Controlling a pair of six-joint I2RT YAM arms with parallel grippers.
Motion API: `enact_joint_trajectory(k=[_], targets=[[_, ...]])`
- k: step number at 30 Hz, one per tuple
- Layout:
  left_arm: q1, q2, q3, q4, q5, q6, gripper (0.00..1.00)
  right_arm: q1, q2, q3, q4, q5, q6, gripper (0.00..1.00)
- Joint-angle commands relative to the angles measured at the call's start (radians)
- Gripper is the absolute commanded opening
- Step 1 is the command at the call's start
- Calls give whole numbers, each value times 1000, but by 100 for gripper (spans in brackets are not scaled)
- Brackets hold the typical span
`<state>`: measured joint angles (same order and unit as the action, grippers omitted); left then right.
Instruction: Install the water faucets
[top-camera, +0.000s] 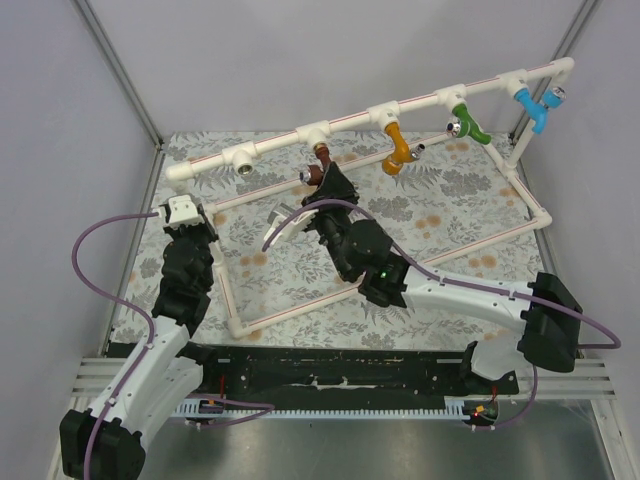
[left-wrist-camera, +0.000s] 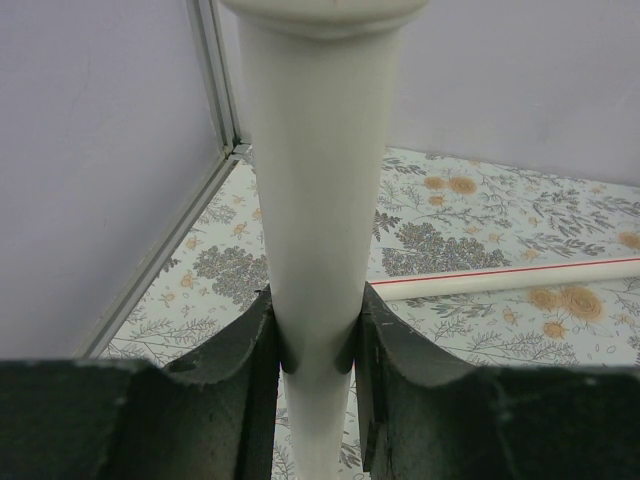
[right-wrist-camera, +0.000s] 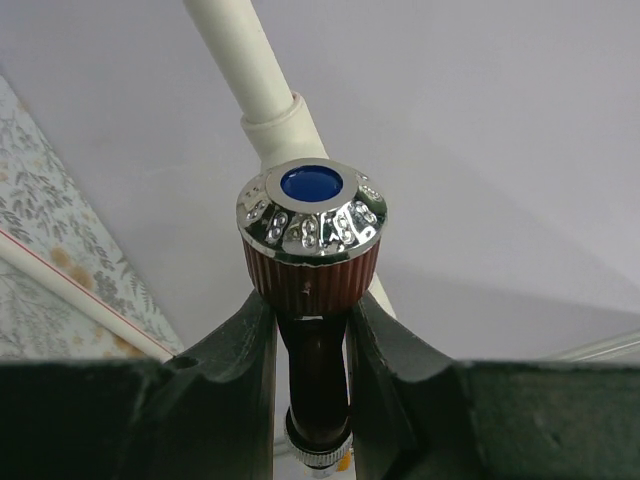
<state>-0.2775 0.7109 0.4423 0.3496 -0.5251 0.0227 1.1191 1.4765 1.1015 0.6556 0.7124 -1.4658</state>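
You had the left hand (left-wrist-camera: 318, 345) clamped on the white pipe frame (left-wrist-camera: 315, 180), the right hand (right-wrist-camera: 312, 345) clamped on the reddish-brown faucet (right-wrist-camera: 312, 265) under its top rail (top-camera: 350, 121).

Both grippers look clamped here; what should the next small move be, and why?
Probably a twist of the right gripper to thread the reddish-brown faucet into the tee fitting: its jaws clamp the faucet's body right at that fitting, while the left gripper clamps the white pipe, bracing it.
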Motion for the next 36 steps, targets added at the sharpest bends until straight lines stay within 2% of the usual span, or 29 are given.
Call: enact_joint_trajectory(k=[1, 5, 13, 16, 25, 33, 36], targets=[[-42, -16, 4, -14, 37, 16, 2, -65, 39, 35, -258, 7, 300, 0], [-45, -13, 1, -8, 33, 22, 2, -65, 39, 67, -318, 1, 442, 0], [-49, -13, -4, -3, 25, 28, 2, -73, 45, 124, -396, -13, 918, 0], [-51, -19, -4, -1, 17, 29, 2, -87, 41, 117, -404, -11, 1100, 0], [-65, -25, -10, 11, 2, 33, 2, -133, 8, 72, -398, -39, 1510, 0], [-86, -21, -19, 23, -13, 42, 2, -151, 5, 47, -406, -34, 1757, 0], [-92, -18, -17, 26, -12, 42, 2, -151, 31, 52, -389, -62, 1750, 0]])
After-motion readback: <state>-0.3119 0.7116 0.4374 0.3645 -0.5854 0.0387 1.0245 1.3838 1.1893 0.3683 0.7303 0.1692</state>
